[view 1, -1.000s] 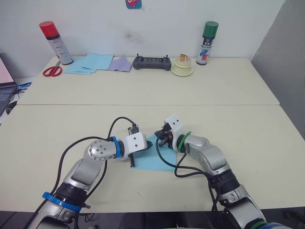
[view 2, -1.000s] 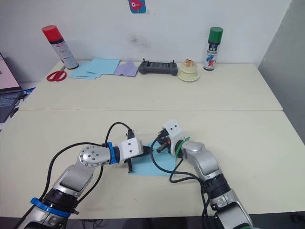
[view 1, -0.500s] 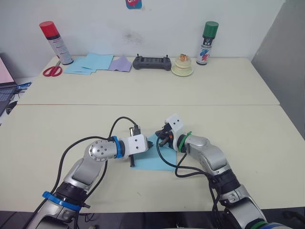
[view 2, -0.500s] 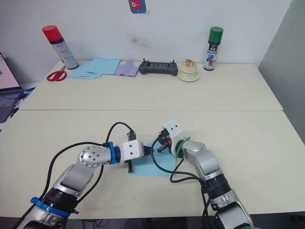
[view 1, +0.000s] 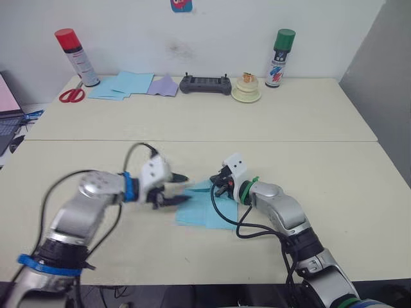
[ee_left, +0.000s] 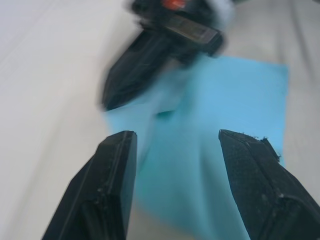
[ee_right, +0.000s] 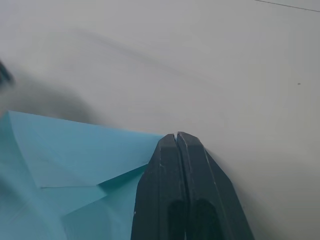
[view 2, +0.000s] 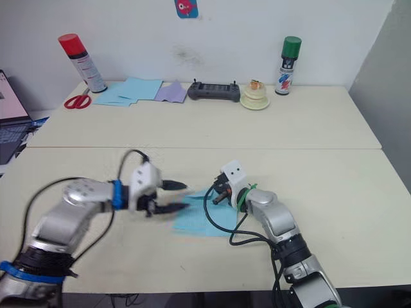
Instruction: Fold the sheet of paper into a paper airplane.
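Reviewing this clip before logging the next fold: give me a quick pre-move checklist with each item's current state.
1. Sheet of paper lies flat on the table: ok.
2. Right gripper shut, pressing down on the sheet's far edge: ok.
3. Left gripper open, fingers apart above the sheet: ok.
4. Left gripper settled enough to place: not ok, it is blurred in motion.
5. Crease lines already present near the right gripper: ok.
6. Whether the right gripper pinches a layer or only presses it: cannot tell.

Silver arms w/ black cables; blue band left, green right.
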Controlling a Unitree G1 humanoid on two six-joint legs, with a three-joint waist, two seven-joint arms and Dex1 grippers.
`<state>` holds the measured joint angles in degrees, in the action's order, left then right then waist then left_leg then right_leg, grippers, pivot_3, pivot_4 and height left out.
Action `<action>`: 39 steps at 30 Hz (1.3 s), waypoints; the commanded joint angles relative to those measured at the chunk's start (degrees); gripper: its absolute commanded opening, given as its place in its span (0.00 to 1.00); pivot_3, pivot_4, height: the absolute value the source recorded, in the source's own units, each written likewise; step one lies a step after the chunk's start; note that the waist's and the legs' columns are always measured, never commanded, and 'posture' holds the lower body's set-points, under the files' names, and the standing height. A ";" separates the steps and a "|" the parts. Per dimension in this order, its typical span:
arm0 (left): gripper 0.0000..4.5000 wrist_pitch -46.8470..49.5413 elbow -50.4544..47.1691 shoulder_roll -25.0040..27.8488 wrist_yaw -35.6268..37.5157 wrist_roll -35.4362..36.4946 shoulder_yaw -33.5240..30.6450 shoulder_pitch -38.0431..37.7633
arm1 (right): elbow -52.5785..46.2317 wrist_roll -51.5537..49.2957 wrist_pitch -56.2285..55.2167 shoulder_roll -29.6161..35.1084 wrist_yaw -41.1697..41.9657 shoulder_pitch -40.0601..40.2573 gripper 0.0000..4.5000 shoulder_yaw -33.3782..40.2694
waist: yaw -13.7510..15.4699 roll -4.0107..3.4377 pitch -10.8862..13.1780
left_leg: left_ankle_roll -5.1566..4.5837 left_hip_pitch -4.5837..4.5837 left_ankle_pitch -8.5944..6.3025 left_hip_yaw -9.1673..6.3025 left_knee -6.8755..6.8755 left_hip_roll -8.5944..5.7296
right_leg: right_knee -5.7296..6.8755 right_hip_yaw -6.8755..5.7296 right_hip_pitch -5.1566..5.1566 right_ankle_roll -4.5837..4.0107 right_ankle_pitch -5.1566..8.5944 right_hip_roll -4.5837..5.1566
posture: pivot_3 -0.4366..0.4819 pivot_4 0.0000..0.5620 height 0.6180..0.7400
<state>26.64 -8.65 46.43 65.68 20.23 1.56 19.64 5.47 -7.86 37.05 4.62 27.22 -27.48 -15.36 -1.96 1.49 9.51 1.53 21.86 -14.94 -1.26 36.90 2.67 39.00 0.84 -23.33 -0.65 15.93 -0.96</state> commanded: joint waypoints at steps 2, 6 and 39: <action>0.64 3.68 2.59 2.69 1.25 3.63 -4.44 1.77 | 1.18 0.54 0.71 0.25 -0.34 0.89 0.00 -0.19 | -0.01 -0.01 0.00 | 0.00 -0.01 0.00 0.04 0.00 -0.03 | -0.01 0.04 0.00 0.00 0.00 0.00 | 0.48 0.27 1.00; 0.64 -3.78 7.77 -2.79 -4.01 -1.81 -1.27 3.15 | 1.19 0.53 0.61 0.29 0.00 0.96 0.00 -0.39 | 0.13 -0.01 0.01 | 0.00 -0.01 0.00 0.06 0.01 -0.06 | -0.02 0.06 0.00 0.00 0.00 0.02 | 0.48 0.27 1.00; 0.01 -22.60 22.61 -12.57 -3.92 -18.48 13.78 9.28 | 0.62 0.53 1.26 1.40 0.35 0.71 0.00 -0.08 | 0.18 0.05 -0.03 | 0.00 0.02 0.00 0.09 0.03 -0.07 | 0.00 0.08 0.01 0.00 -0.01 0.04 | 0.48 0.27 1.00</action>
<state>3.79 13.50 34.10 61.93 1.85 15.73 28.74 5.25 -7.85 36.97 5.46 27.90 -27.45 -15.41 -1.77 1.55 9.48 1.53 21.88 -14.94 -1.18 36.94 2.60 39.00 0.92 -23.32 -0.65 15.93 -0.92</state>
